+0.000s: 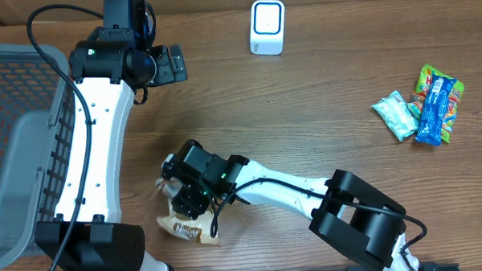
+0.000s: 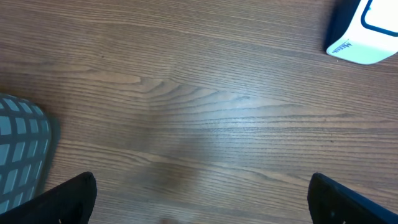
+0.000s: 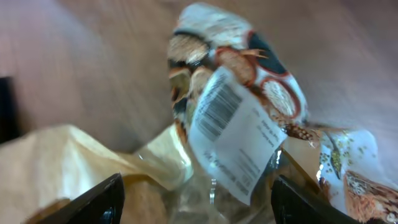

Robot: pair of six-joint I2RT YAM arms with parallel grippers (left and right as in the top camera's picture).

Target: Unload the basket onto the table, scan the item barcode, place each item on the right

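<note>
- Picking up the item is the step in hand, I judge: my right claw (image 3: 196, 190) is low over the snack packet (image 3: 239, 81), which lies on the surface (image 1: 305, 125) near my own edge, well apart from the scanner (image 1: 267, 27) at the far edge.
- The packet's barcode label (image 3: 231, 134), a white sticker, faces my wrist camera and sits between my two fingers. Crumpled tan wrapping fills the lower left of that view.
- My right claw is partly closed, with a finger on either side of the packet. The view is blurred, so I cannot tell whether the fingers press the wrapping or merely flank it, and I won't call it grasped or released.
- My left claw (image 2: 202, 211) is fully released and holds nothing. Bare wood lies below it, with the scanner's corner at the upper right of its view and the basket (image 1: 17, 167) off to its left.
- Next, as I see it, I need a firm pinch on the packet clear of the label, then a lift, a carry across to the scanner, and a turn of the label toward its face.
- The wrapping looks soft and crinkly, so I expect it could slip or fold over the barcode.
- Other sweet packets (image 1: 421, 105) lie far to my right.
</note>
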